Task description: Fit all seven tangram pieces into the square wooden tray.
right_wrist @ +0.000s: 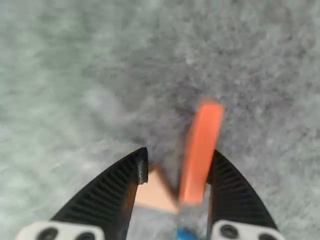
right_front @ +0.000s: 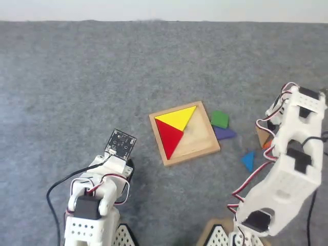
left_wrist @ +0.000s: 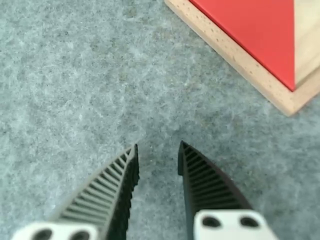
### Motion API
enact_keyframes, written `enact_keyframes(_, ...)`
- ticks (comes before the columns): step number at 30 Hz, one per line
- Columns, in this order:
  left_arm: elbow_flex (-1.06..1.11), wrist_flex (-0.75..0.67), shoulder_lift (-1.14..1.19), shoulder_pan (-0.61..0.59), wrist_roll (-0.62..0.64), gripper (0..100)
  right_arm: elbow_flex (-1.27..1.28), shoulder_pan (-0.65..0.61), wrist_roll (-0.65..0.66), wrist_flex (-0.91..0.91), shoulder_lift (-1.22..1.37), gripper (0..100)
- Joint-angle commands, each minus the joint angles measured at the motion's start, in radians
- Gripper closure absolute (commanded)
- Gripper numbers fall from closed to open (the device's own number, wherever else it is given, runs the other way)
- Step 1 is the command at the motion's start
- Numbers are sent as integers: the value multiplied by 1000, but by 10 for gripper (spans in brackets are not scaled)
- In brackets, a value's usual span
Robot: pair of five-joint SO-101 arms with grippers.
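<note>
Two arms, high view: left arm point(right_front: 92, 205) at the near left of the desk; right arm point(right_front: 287, 179) at the near right, stretched out over some loose pieces.
Desk: grey felt-like cloth point(right_front: 77, 77) across the whole surface, mottled with paler patches.
Room: a pale strip of wall point(right_front: 164, 10) along the far edge.
Tray point(right_front: 205, 146): near the middle of the desk, lying flat and turned askew.
In tray: yellow triangle point(right_front: 177, 118) at the far side, red triangle point(right_front: 170, 137) edge to edge with it; the other half is bare wood.
Loose pieces: green piece point(right_front: 220, 119) and purple piece point(right_front: 224, 133) just beside the tray's right side; blue triangle point(right_front: 248, 160) apart from them, nearer the right arm; tan piece point(right_front: 262, 136) and orange piece point(right_front: 266, 145) partly hidden by that arm.
Left wrist view, left gripper point(left_wrist: 158, 150): fingers apart with nothing between them, over bare cloth; a tray corner with the red triangle lies just ahead.
Right wrist view, right gripper point(right_wrist: 179, 160): fingers apart over the cloth; the orange piece stands on edge against one finger and the tan piece lies by the other; whether they are squeezed cannot be told.
</note>
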Motion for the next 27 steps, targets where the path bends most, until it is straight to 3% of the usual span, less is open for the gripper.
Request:
enact_keyframes(1,-12,3,-21,-2,8,877,-49,30,46,30,25,812)
enact_keyframes(11,-12,3,-21,-2,8,877,-9,142,72,35,-12,812)
enact_keyframes(19,-12,3,-21,-2,8,877,43,228,78,186,-177,812)
enact_keyframes(27,-12,3,-21,-2,8,877,43,104,97,237,-252,808)
